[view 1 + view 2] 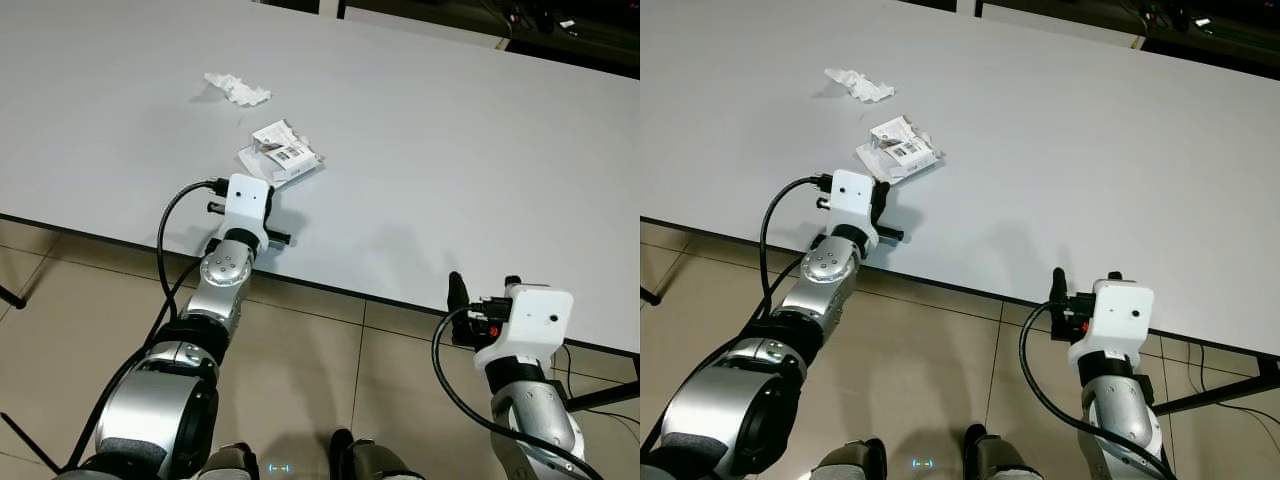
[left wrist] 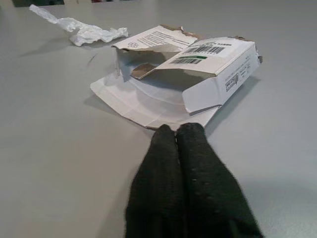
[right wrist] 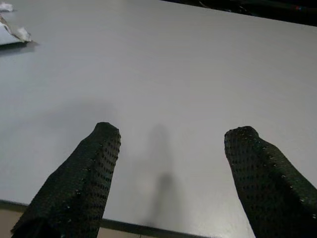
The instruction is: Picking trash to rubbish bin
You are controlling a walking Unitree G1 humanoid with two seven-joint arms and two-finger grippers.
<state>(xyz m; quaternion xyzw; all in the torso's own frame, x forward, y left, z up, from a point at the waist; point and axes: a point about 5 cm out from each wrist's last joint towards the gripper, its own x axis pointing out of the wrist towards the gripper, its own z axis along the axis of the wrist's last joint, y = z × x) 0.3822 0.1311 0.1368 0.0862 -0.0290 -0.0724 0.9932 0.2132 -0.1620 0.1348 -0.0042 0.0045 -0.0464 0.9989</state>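
A torn white cardboard box (image 1: 282,153) with a barcode label lies open on the white table (image 1: 450,140). Farther back and to the left lies a crumpled white tissue (image 1: 237,89). My left gripper (image 2: 177,130) rests low over the table just in front of the box (image 2: 198,69). Its fingers are shut together with nothing between them, and their tips are at the near edge of the box's flattened flap. My right gripper (image 3: 176,134) is open, hovering at the table's front edge far to the right of the box.
The table's dark front edge (image 1: 330,290) runs across below both wrists, with tiled floor (image 1: 330,370) beneath. A black table leg (image 1: 1220,392) shows at the lower right. Dark furniture (image 1: 560,30) stands beyond the far edge.
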